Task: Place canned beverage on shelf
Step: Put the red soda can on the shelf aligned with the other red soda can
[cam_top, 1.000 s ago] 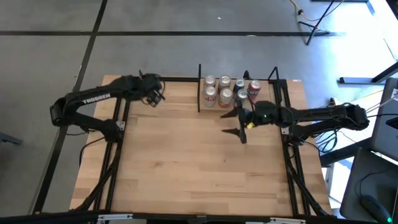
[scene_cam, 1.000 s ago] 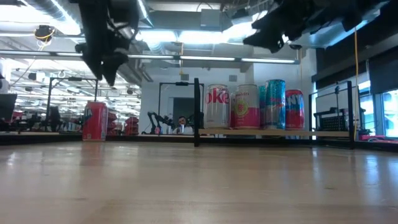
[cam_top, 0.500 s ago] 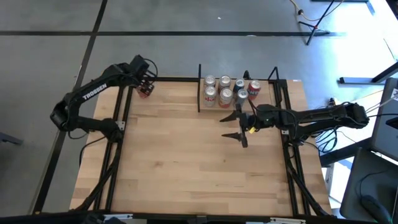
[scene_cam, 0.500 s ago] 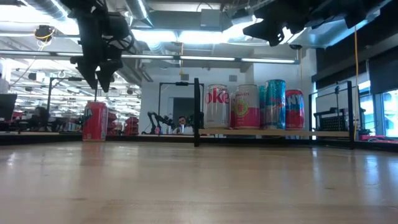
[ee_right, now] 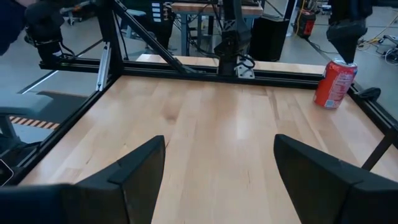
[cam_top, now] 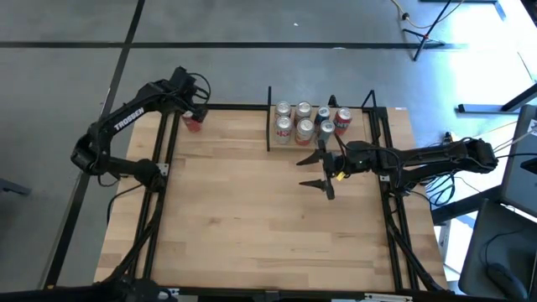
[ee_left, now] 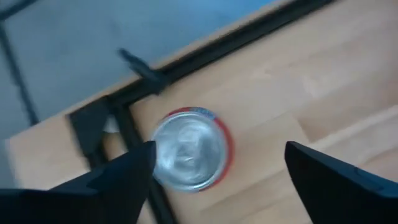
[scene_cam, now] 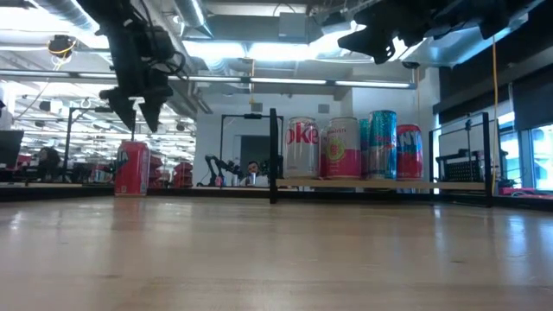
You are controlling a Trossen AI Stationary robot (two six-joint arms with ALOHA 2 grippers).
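A red can (cam_top: 194, 123) stands upright on its base at the table's far left corner; it also shows in the low view (scene_cam: 131, 168), the left wrist view (ee_left: 191, 149) and the right wrist view (ee_right: 334, 84). My left gripper (scene_cam: 134, 97) hangs open right above it, fingers pointing down, clear of its top. The shelf (scene_cam: 380, 184), a light-wood board with black uprights, stands at the far edge and bears several cans (cam_top: 304, 122). My right gripper (cam_top: 317, 172) is open and empty in front of the shelf, above the table.
A black metal frame (cam_top: 231, 106) runs along the table's edges. The shelf's black uprights (scene_cam: 273, 155) stand at its ends. The wide wooden tabletop (cam_top: 252, 218) lies in front of the shelf. A person shows far off in the room (scene_cam: 252, 173).
My left gripper has gone toward the table's far left corner, to a place right above the red can, and has come down a little. My right gripper has barely moved. The cans have stayed put.
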